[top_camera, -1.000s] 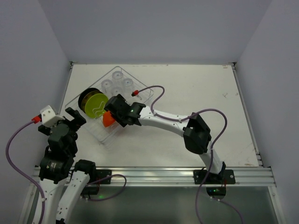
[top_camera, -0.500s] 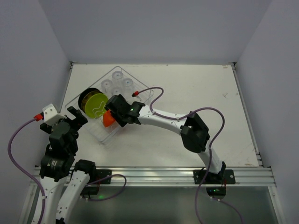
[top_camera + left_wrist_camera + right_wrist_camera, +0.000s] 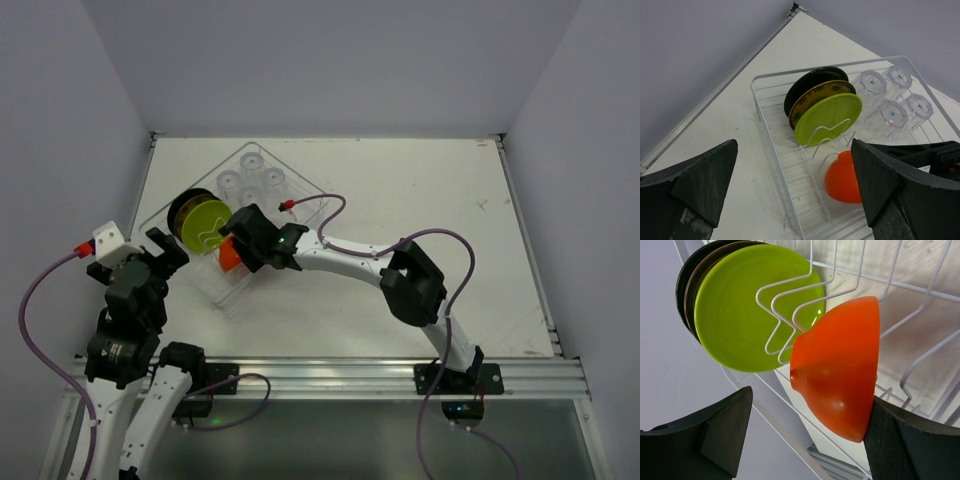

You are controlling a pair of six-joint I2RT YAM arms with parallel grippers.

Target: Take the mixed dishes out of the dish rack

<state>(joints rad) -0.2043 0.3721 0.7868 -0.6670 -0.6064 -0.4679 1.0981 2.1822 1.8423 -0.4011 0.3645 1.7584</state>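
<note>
The light is soft and even, and it comes from above. The white table (image 3: 420, 190) looks bright, and the shadows on it are faint. Small shiny spots sit on the orange bowl (image 3: 837, 405) and the green plate (image 3: 740, 315). Up close, the fingers (image 3: 705, 440) of the right pincer (image 3: 810, 395) look dark and a little blurry at the edges.

Desk: you have a white, flat desk (image 3: 420, 200), walled at the back and both sides.
On the desk: your dish rack (image 3: 296, 178) rests directly on it, toward the far left corner, set askew to its edges.
</note>
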